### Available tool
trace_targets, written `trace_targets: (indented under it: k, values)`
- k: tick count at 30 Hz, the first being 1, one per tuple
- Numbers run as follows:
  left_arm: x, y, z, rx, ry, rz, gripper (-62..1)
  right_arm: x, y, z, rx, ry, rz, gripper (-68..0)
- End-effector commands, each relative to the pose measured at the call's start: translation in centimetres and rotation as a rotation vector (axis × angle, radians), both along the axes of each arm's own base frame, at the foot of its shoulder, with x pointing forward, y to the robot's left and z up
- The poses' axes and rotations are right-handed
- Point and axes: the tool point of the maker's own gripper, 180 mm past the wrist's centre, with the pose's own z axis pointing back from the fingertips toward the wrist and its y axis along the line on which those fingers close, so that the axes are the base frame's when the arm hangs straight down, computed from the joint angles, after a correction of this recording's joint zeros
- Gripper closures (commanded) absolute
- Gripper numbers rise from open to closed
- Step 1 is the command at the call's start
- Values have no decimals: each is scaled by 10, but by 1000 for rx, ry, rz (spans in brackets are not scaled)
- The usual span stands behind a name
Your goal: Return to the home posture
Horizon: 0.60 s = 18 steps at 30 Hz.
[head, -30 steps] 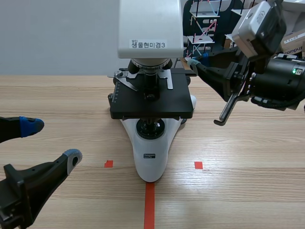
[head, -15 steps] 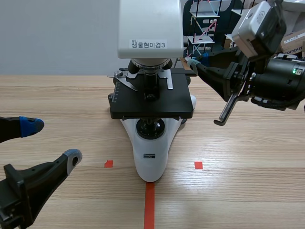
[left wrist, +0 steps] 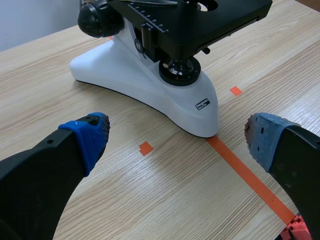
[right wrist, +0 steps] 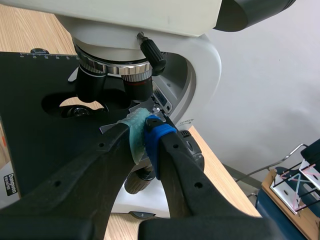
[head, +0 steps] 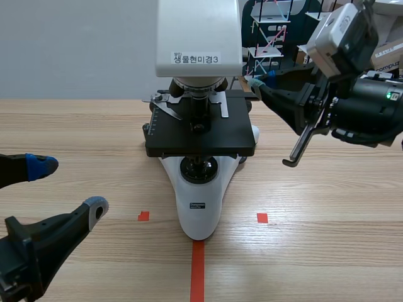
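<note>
The scene view's edges cut off the microscope [head: 199,207] head and left pincer [head: 66,187] arm.

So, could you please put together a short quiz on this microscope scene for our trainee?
1. True or false: the left claw is open.
2. The right claw is: A) shut, beside the stage; B) open wide; C) gripping a cup.
3. What colour is the tape line in front of the microscope?

Key: 1 true; 2 A; 3 orange-red.
</note>
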Motion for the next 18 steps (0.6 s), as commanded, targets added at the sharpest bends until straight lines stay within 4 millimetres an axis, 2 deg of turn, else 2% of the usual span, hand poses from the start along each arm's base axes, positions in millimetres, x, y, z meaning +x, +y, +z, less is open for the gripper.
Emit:
trace_targets:
  k: [1, 7, 10, 13, 18]
  values:
    - [1, -2, 6, -18, -19, -2, -568, 3, -3, 12, 19, -34, -2, 0]
    - [1, -2, 6, -18, -19, -2, -568, 3, -4, 12, 21, -37, -13, -4]
    - [1, -2, 6, -18, -19, -2, -568, -1, -11, 15, 40, -75, -53, -52]
    - [1, -2, 6, -18, -19, -2, -568, -10, -21, 17, 50, -111, -110, -148]
    - [1, -2, 6, -18, -19, -2, -568, -36, -27, 8, 52, -76, -146, -381]
